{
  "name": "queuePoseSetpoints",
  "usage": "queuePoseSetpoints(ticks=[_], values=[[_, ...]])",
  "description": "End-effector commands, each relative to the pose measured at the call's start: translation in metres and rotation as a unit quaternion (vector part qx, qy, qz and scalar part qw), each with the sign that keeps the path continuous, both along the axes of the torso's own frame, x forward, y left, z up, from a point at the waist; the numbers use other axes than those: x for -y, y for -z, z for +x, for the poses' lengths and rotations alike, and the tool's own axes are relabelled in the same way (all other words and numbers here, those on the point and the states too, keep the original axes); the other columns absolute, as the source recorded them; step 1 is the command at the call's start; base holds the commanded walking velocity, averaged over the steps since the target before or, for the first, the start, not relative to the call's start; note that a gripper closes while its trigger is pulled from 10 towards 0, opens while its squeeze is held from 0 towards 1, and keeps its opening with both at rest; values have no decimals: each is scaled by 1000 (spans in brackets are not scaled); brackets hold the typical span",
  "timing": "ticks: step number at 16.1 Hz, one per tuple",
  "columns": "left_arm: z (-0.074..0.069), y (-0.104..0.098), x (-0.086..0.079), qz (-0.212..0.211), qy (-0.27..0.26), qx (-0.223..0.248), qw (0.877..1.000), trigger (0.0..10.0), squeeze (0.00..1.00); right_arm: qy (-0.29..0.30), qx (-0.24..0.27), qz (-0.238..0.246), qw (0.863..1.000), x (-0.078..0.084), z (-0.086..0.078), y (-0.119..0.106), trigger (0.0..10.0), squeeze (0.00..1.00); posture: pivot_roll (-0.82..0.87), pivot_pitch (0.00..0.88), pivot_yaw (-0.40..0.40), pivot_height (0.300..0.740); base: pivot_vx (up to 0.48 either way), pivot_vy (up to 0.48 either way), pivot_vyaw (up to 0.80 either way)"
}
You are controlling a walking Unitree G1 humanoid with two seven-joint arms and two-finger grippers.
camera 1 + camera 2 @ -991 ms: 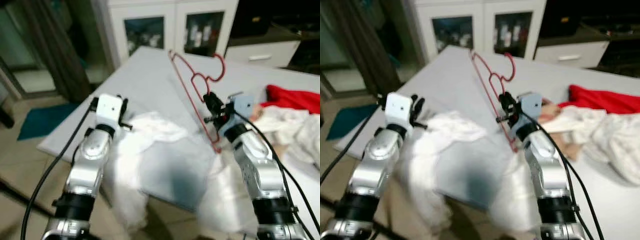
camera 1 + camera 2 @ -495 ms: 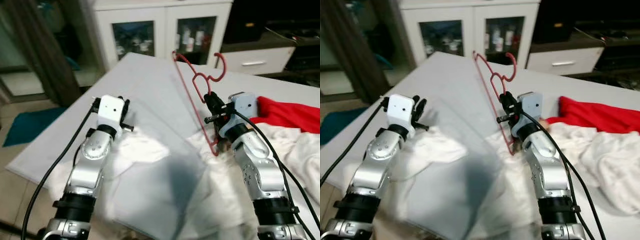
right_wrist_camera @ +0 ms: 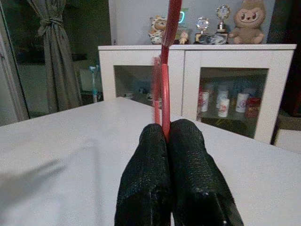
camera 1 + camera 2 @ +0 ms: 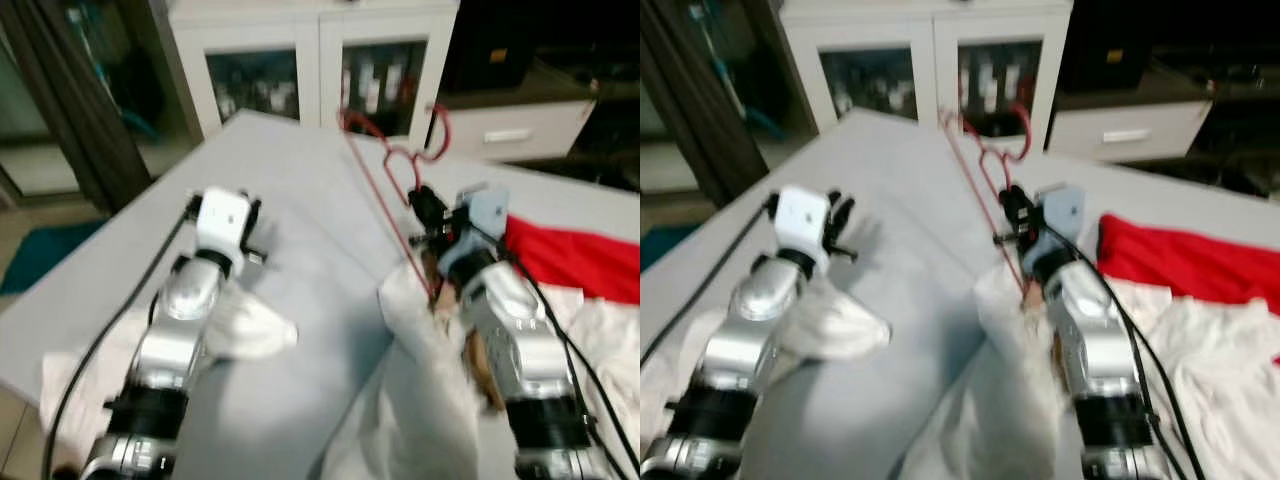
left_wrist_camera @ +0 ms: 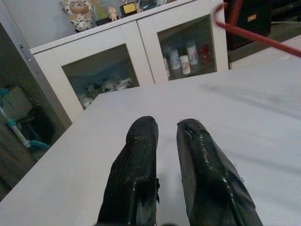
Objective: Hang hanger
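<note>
**Red hanger lifted over the table, no rail in sight yet**

Red wire, thin and bent, is what the right gripper (image 4: pixel 428 215) holds: the hanger (image 4: pixel 392 180) stands almost upright above the grey table top (image 4: pixel 300 200), with its hook at about 1 o'clock from the gripper, toward the white cabinet (image 4: pixel 310 60). In the right wrist view the two black fingers (image 3: pixel 155 155) are pressed together with the wire between them, so the claw is clenched on the hanger. I think it is held upright so that the hook is free and can later go over a rail.

White cloth (image 4: pixel 420 400) lies below the right forearm and trails down toward 6 o'clock; it is blurred, and I cannot tell if it is already on the hanger or only lies on the table. A red garment (image 4: pixel 570 265) lies on the table at 3 o'clock from the gripper.

At 9 o'clock, well apart from the hanger, the left gripper (image 5: pixel 167 141) is raised over the table. Its fingers have a narrow gap and hold nothing, so it is released, probably ready to help with the cloth.

My judgement: the hanger is picked up, but hanging is not yet done, because no rail or hook for it is visible.
</note>
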State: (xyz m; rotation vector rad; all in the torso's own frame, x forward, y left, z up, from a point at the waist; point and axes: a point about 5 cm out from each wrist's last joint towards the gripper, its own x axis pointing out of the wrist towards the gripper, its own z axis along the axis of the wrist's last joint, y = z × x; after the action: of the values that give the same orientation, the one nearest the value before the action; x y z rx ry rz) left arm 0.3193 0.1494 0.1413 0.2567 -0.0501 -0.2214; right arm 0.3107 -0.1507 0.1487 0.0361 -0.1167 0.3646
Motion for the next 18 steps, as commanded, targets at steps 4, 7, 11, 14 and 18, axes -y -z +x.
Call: queuePoseSetpoints(ticks=[4,7,11,14,18], values=[[-1,-3,11,-12,19,7,1000,10000,0,12,2,-3,1000,7,-2,-1,10000,0,-18,0,58,740,0,0,0],[-1,-3,10,-17,18,4,1000,10000,0,12,2,-4,1000,7,-2,-1,10000,0,-18,0,58,740,0,0,0],[0,-3,9,-17,14,3,1000,10000,0,12,1,-6,1000,7,-1,-1,10000,0,-20,0,55,740,0,0,0],[1,-3,9,-16,14,4,1000,10000,0,12,0,-7,1000,7,0,-1,10000,0,-20,0,56,740,0,0,0],[3,-4,8,-14,12,6,1000,10000,0,11,2,-8,1000,6,1,-2,10000,0,-19,0,55,740,0,0,0]])
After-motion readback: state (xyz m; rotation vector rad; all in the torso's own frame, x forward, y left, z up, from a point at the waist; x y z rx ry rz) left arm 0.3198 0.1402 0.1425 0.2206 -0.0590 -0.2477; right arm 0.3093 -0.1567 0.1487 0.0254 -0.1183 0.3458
